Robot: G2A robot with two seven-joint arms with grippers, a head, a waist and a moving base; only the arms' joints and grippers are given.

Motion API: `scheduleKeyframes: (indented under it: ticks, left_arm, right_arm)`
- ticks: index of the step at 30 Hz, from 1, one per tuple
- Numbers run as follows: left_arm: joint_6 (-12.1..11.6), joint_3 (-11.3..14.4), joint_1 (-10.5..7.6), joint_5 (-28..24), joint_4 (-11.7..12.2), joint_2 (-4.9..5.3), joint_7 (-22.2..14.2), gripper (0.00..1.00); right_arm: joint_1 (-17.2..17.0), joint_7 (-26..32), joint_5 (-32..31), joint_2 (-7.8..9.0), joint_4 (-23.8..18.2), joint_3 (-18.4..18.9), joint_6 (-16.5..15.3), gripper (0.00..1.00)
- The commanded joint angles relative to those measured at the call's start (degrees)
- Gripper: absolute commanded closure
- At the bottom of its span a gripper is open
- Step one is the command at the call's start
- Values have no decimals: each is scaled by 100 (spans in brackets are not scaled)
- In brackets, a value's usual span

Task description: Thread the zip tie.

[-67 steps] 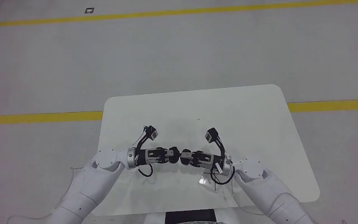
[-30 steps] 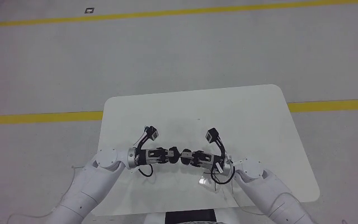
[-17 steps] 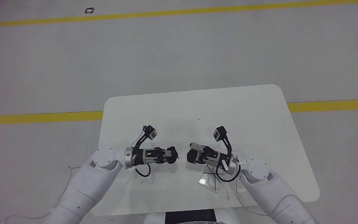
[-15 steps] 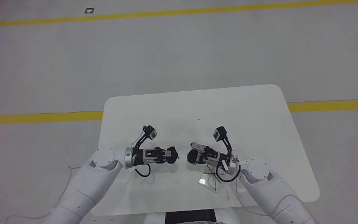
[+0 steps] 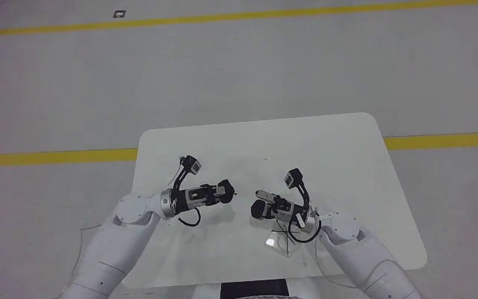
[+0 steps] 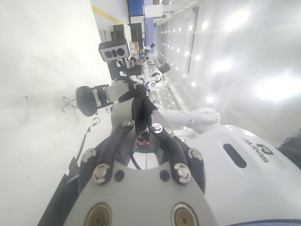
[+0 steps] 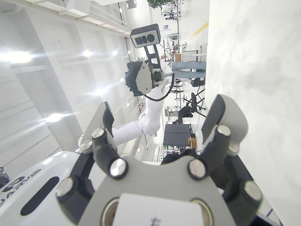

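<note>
The white bench [image 5: 336, 149] is taken up at its near middle by the two arms, which are turned toward each other with a gap between the grippers. The left gripper [image 5: 223, 190] is held above the bench, left of centre, and is closed narrow on the black zip tie [image 6: 139, 92]. The tie is pinched between the fingers and bunched at their tips. Whether its tail is already passed through its head cannot be told.

The right gripper [image 7: 160, 117] is set just right of centre, a little nearer than the left one. It is spread wide and nothing is held in it. A small tangle of thin black strips [image 5: 282, 239], probably spare ties, is seen on the bench near the right arm.

The step in hand is judged to be the drawing away of the left gripper with the tie, since the tie is kept by one gripper only. For the next move, the left gripper would be moved farther off to the left while the open right gripper is kept still.
</note>
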Motion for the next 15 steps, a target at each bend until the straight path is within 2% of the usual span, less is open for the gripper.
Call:
scheduleKeyframes:
  ticks: [1,5,14,15]
  left_arm:
    - [0,-129,47,121,21,-51,-113,100]
    - [0,-356,97,242,109,-174,-385,100]
    - [0,-834,68,93,518,-508,-1203,100]
    - [0,-834,68,93,518,-508,-1203,100]
  right_arm:
    - [0,0,0,0,0,0,0,0]
    - [0,0,0,0,0,0,0,0]
    - [0,0,0,0,0,0,0,0]
    - [0,0,0,0,0,0,0,0]
